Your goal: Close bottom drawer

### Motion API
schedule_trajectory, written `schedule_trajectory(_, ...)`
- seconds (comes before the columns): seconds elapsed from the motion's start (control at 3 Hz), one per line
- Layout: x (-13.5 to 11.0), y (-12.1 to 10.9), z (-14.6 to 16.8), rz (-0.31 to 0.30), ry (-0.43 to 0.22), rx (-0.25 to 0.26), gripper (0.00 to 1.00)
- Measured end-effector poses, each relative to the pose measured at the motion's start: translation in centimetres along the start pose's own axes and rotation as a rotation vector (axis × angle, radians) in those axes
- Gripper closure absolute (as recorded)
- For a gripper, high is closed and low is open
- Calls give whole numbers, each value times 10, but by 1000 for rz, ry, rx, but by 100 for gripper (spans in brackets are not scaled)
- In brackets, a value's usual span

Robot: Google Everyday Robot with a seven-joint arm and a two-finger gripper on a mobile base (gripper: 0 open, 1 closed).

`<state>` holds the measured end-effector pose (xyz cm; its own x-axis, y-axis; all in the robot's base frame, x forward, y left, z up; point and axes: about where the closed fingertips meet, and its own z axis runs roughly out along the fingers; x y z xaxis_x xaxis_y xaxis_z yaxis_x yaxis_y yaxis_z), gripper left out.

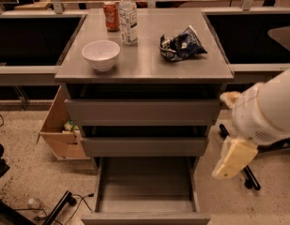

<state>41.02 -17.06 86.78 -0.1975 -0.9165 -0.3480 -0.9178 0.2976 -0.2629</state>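
The bottom drawer [147,184] of the grey cabinet is pulled far out toward me. Its shallow grey inside is empty and its flat front [147,218] is at the bottom edge of the view. The middle drawer [144,146] and the top drawer [140,112] above it stand slightly out. My white arm [264,109] comes in from the right. Its cream gripper [233,157] hangs beside the cabinet's right side, about level with the middle drawer, apart from the bottom drawer.
On the cabinet top [144,67] stand a white bowl [101,54], a clear bottle [128,17], a red can [110,9] and a dark chip bag [181,45]. An open cardboard box [60,128] sits on the floor at left. A black chair base [248,172] lies behind my gripper.
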Motion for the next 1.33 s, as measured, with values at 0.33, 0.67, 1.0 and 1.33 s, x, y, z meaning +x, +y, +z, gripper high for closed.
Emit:
schedule_trajectory(0.33, 11, 42, 89, 23, -43, -37, 0)
schedule_trajectory(0.67, 19, 53, 145, 33, -80, -36, 0)
schedule_trajectory(1.0, 25, 59, 191, 47, -91, -53, 0)
schedule_trajectory(1.33, 36, 66, 219, 131, -98, -140, 0)
